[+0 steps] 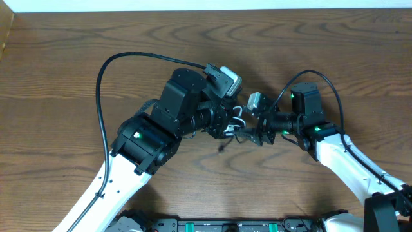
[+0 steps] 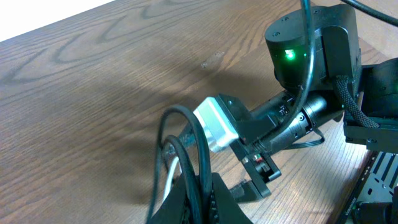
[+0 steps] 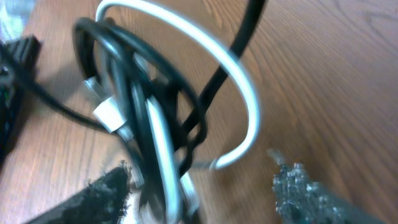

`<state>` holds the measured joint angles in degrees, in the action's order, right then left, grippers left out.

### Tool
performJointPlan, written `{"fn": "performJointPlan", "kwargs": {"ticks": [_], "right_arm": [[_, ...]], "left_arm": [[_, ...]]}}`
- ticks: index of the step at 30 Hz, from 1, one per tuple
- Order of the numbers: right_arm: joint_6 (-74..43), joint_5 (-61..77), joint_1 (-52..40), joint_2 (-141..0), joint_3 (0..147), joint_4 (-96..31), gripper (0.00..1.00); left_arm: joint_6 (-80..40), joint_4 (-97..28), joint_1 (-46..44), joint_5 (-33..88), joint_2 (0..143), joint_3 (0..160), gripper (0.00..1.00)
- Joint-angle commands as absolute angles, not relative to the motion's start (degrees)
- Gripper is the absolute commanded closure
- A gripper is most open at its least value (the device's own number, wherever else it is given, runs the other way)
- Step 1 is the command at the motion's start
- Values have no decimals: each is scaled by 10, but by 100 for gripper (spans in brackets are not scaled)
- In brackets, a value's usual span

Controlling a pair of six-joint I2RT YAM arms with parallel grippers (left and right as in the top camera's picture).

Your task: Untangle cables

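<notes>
The left jaws are clamping shut on the tangled cable bundle (image 3: 137,118), holding it up over the middle of the table (image 1: 64,64), seemingly so the right jaws, gaping open around it, are getting room to pick one strand.

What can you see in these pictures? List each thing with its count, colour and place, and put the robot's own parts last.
table: one, brown wood grain, under everything
black cords: several, exact count unclear, black, looped in one bundle between the two arms
white cable: one, white, looped through the same bundle
arm wires: two, black, thick, arching over the arms
arms: two, black and white, meeting mid-table
left fingers: one pair, black, shut on the bundle
right fingers: one pair, dark, open at the bundle
</notes>
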<state>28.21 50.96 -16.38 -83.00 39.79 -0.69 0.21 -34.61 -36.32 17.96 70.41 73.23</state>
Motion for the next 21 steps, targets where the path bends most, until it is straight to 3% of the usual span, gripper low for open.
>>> {"fn": "performJointPlan", "kwargs": {"ticks": [1, 2, 4, 7, 14, 19, 20, 21], "right_arm": [[293, 516, -166, -838, 404, -7, 55], [293, 519, -166, -838, 404, -6, 67], [295, 532, -166, -839, 404, -6, 79], [297, 540, -166, -840, 404, -6, 75], [310, 540, -166, -840, 404, -6, 44], [316, 540, -166, -840, 404, -4, 45], [319, 540, -166, -840, 404, -4, 49], [320, 540, -166, -840, 404, -4, 59]], "left_arm": [[-1, -343, -360, 190, 700, 747, 92], [-2, -342, -360, 190, 700, 747, 92], [-6, -338, -360, 190, 700, 747, 93], [-12, -333, -360, 191, 700, 747, 92], [-11, -333, -360, 198, 700, 747, 92], [-11, -324, -360, 258, 700, 747, 92], [-11, -322, -360, 264, 700, 747, 93], [-12, -322, -360, 265, 700, 747, 92]]}}
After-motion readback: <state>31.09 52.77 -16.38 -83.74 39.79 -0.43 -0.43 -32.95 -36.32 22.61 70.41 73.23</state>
